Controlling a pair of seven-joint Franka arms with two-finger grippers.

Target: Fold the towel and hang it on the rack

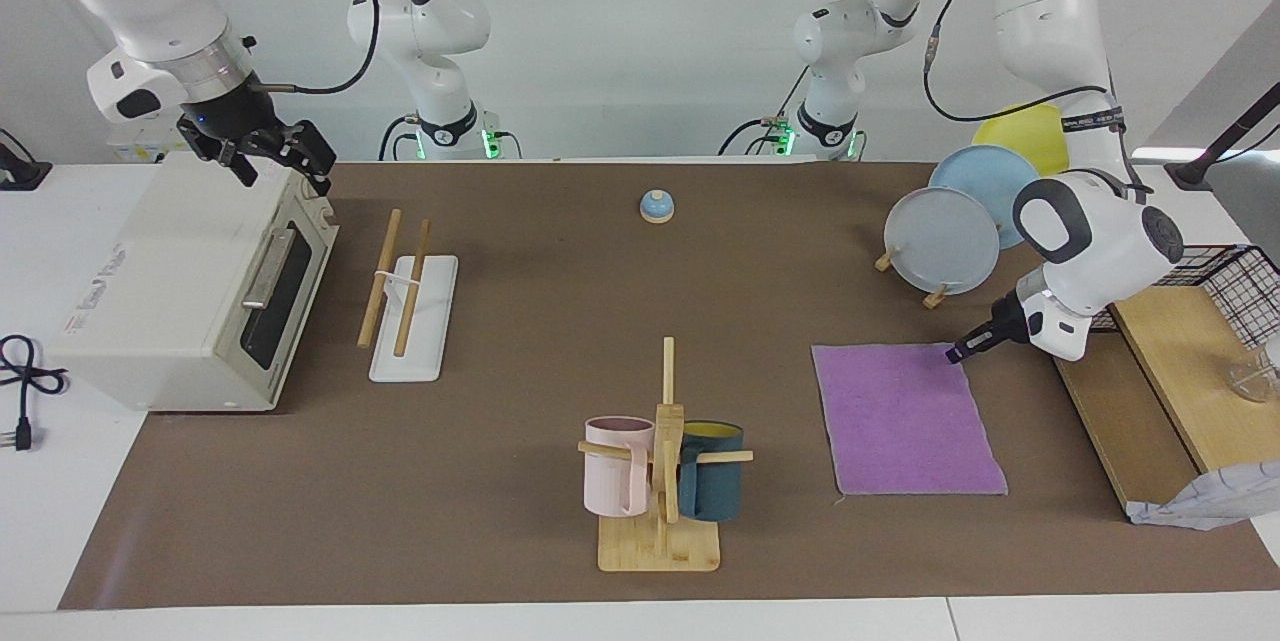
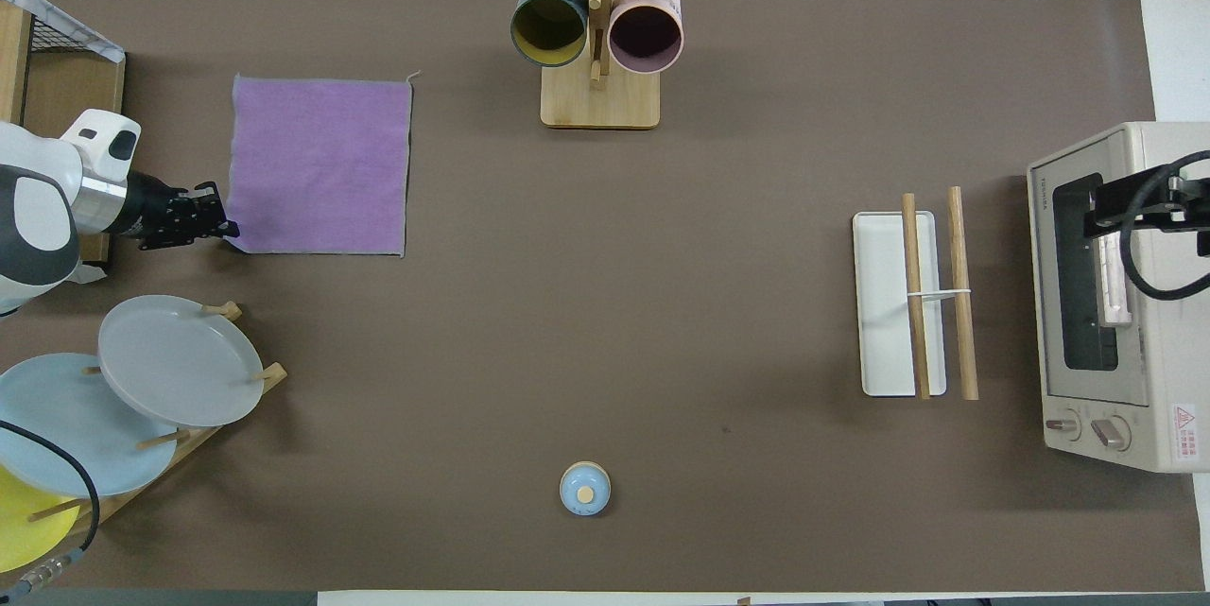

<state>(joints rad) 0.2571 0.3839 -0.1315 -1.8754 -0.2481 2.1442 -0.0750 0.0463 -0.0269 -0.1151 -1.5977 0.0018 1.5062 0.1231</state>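
Note:
The purple towel (image 1: pixel 905 421) (image 2: pixel 321 166) lies flat and unfolded on the brown mat, toward the left arm's end of the table. My left gripper (image 1: pixel 953 353) (image 2: pixel 225 216) is low at the towel's corner that is nearest the robots and the plate stand, touching or just at its edge. The rack (image 1: pixel 415 321) (image 2: pixel 884 303), two light-wood rails on a white base, stands bare beside the toaster oven toward the right arm's end. My right gripper (image 1: pixel 285 159) (image 2: pixel 1134 209) is open and empty, raised over the toaster oven.
A toaster oven (image 1: pixel 180 291) (image 2: pixel 1134 303) stands at the right arm's end. A mug tree (image 1: pixel 665 461) (image 2: pixel 597 29) with pink and teal mugs stands at mid-table, farther from the robots. A plate stand (image 1: pixel 945 241) (image 2: pixel 180 360), a wire basket (image 1: pixel 1240 291) and a blue bell (image 1: pixel 657 207) (image 2: pixel 585 489) are also there.

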